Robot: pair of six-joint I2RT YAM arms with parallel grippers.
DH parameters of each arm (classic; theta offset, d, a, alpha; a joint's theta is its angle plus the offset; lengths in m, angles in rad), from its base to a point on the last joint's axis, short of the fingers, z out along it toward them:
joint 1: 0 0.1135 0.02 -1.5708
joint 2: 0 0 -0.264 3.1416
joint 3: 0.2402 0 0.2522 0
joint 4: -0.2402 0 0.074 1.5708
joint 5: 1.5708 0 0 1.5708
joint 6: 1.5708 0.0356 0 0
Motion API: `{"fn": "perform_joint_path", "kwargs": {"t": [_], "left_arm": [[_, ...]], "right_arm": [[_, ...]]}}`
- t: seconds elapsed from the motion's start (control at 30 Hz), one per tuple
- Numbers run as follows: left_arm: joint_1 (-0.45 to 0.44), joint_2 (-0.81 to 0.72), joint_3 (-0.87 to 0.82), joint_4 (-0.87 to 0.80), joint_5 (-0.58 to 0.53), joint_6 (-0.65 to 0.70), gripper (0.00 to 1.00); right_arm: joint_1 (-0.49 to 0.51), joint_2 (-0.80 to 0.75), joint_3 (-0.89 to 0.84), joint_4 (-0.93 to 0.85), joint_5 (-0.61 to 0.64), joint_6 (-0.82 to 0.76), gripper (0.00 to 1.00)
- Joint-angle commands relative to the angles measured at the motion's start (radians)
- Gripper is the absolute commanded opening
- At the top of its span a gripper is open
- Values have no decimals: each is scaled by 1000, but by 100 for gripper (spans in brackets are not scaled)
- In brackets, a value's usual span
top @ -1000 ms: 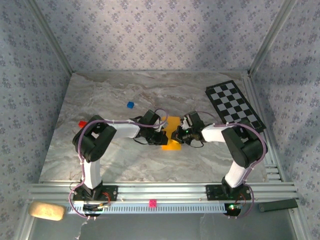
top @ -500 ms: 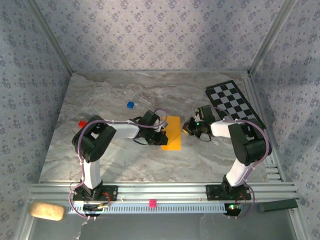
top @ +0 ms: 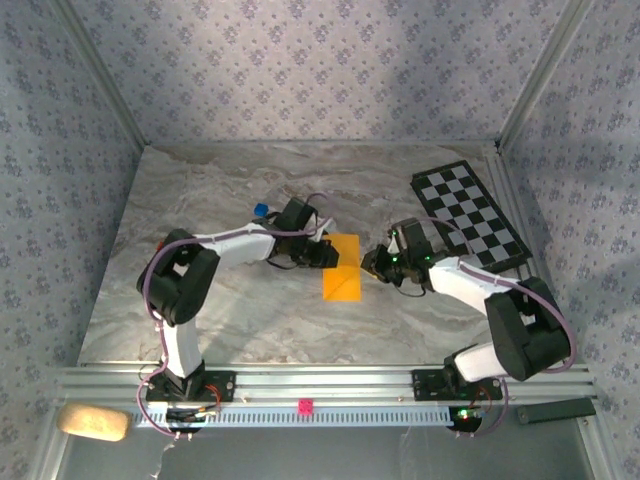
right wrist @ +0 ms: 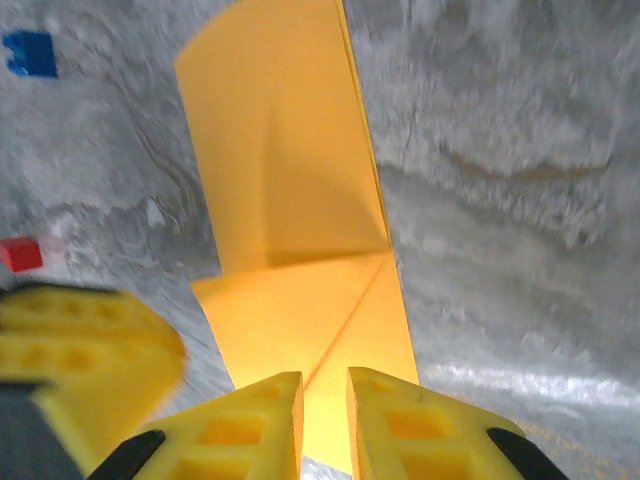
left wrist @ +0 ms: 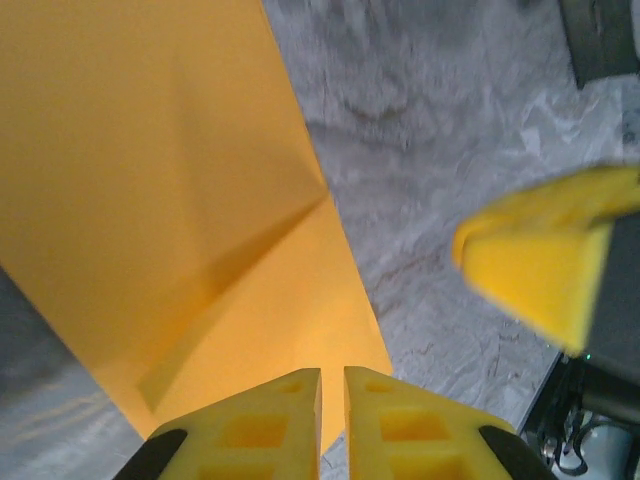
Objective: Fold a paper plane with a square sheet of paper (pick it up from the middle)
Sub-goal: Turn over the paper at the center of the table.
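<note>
Nearby — folded paper, blue cube, checkered board.

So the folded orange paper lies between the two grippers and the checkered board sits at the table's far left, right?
Not quite: the top external view shows the checkered board at the far right of the table, not the left. The folded orange paper does lie between the left gripper and the right gripper.

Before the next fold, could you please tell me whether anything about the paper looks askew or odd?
Nothing torn or spilled. The square sheet of paper, folded into a narrow strip, has one end that seems to bow up off the table instead of lying flat.
</note>
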Motion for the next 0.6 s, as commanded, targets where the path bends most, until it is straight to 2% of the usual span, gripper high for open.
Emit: {"fn": "perform_joint_path", "kwargs": {"t": [0.0,0.27,0.57], "left_arm": [[14,44,48,-87,23,61,11],[13,101,86,-120,21,101,10],[9,144,76,-140,-22,124,9]], "right_arm": [[36,-12,1,-76,29,16,20],[111,15,11,-90,50,52,21],[130,59,15,-87,33,76,25]]}}
